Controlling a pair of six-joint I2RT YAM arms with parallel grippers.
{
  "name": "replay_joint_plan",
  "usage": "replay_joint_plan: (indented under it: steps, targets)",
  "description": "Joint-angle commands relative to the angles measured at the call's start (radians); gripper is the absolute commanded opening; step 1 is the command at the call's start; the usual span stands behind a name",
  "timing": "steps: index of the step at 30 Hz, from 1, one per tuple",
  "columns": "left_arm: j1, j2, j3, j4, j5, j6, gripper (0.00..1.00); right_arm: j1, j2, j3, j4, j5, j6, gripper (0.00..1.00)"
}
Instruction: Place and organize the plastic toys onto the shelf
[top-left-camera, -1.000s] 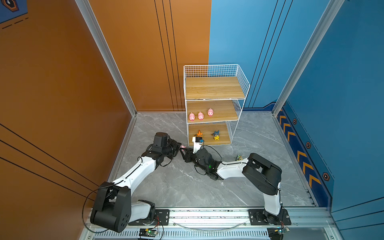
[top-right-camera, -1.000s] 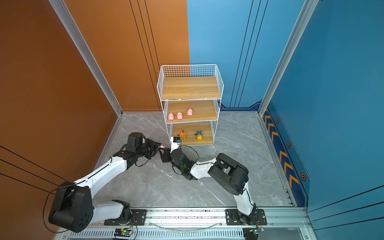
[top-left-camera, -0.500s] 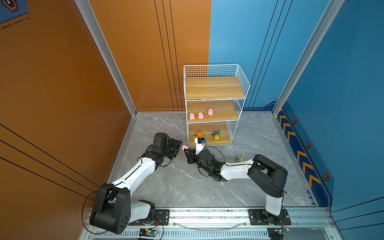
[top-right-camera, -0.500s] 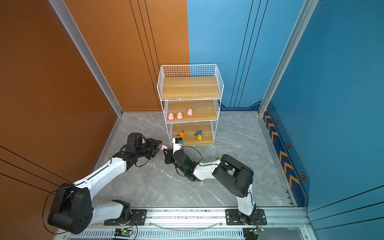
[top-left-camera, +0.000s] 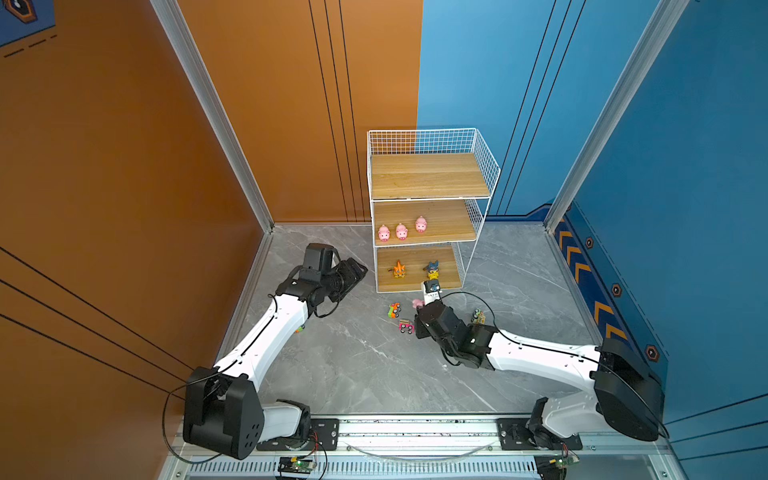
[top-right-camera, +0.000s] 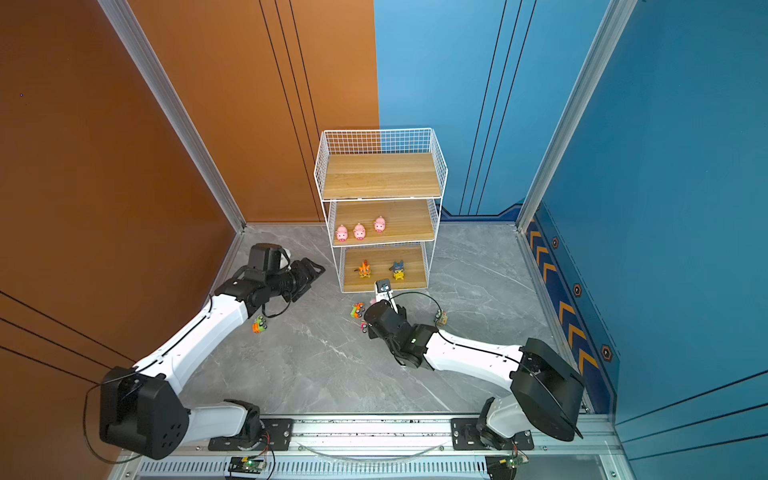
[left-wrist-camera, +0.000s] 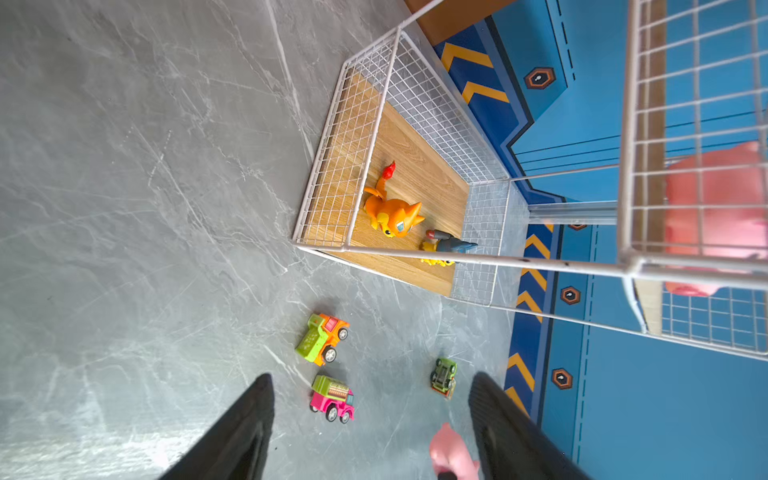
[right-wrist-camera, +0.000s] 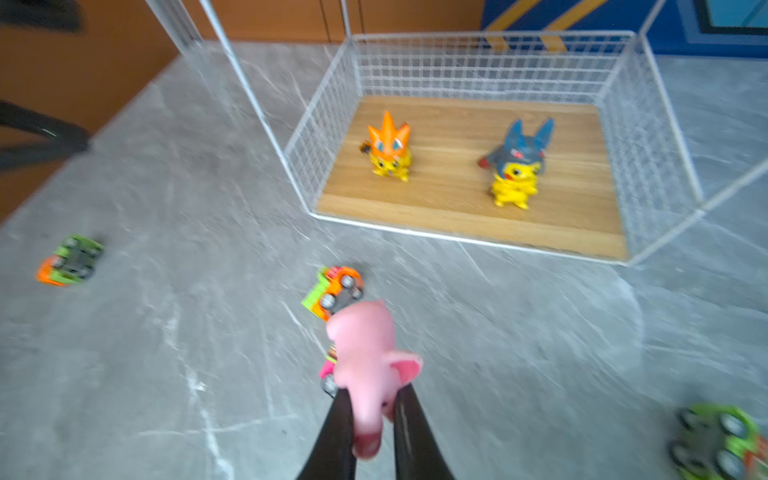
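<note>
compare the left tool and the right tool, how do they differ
The left tool is open and holds nothing; the right tool is shut on a pink pig. In both top views the left tool hangs left of the shelf, the right tool in front of its bottom tier. Both face the shelf.

The pig (right-wrist-camera: 368, 357) in the black right claw (right-wrist-camera: 374, 395) is pale pink, with a deeper pink ear. Just beyond the claw, a toy truck (right-wrist-camera: 332, 291) is orange and lime with silver-hubbed wheels. The shelf (top-left-camera: 428, 176) is white wire over light wood-grain boards; the desk (right-wrist-camera: 166, 353), grey veined marble.
</note>
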Motion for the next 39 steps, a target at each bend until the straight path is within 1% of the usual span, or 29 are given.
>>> replay_joint_plan:
  steps: [1,3,7,13,19,29,35,39]
  targets:
    - [0.011,0.024,0.036,-0.129,0.013,0.14,0.75,-0.015,0.015,0.031,-0.352,0.114,-0.024,0.18]
    - [0.01,0.025,0.047,-0.149,0.018,0.168,0.75,-0.018,0.063,0.066,-0.428,0.153,-0.018,0.17]
    - [0.011,0.029,0.058,-0.166,0.016,0.216,0.76,-0.023,0.185,0.141,-0.515,0.198,-0.013,0.17]
    - [0.022,0.05,0.066,-0.165,0.047,0.244,0.75,-0.02,0.367,0.258,-0.601,0.252,-0.031,0.17]
    - [0.054,0.027,0.054,-0.163,0.035,0.257,0.75,-0.013,0.492,0.322,-0.646,0.31,-0.05,0.18]
    - [0.097,0.01,0.016,-0.124,0.066,0.236,0.74,0.001,0.606,0.389,-0.718,0.379,-0.075,0.19]
    - [0.106,0.013,0.016,-0.117,0.076,0.228,0.74,0.04,0.661,0.436,-0.751,0.387,-0.082,0.23]
    - [0.111,0.007,0.011,-0.112,0.075,0.227,0.74,0.063,0.69,0.453,-0.763,0.379,-0.077,0.29]
